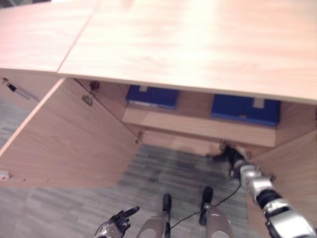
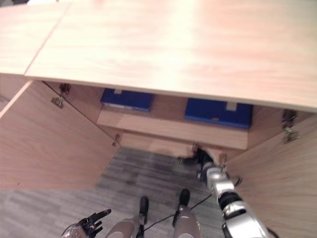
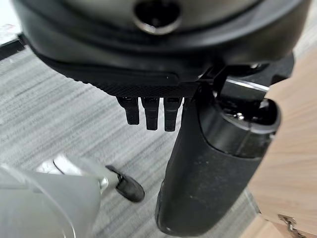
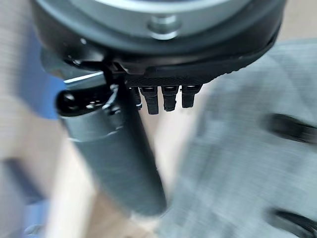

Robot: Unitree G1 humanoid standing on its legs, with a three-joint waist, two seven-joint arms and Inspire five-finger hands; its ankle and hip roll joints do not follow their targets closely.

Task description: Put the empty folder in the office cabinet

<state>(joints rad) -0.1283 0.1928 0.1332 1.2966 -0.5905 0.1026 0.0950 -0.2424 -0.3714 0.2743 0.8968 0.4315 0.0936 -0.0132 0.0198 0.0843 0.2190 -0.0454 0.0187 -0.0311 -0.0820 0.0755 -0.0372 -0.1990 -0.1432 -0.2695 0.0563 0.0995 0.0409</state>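
Down low, left to right:
Left hand [image 1: 116,224]: over the grey carpet [image 1: 59,210], fingers straight and relaxed, holding nothing — the open left door [image 1: 69,139] stands above and ahead of it.
Left folder [image 1: 151,96]: blue, lying on the cabinet shelf [image 1: 198,126], up and to the left of the right hand.
Right folder [image 1: 245,109]: blue, on the same shelf, just above the right hand.
Right hand [image 1: 229,154]: at the cabinet's bottom edge under the shelf — fingers loose, gripping nothing.
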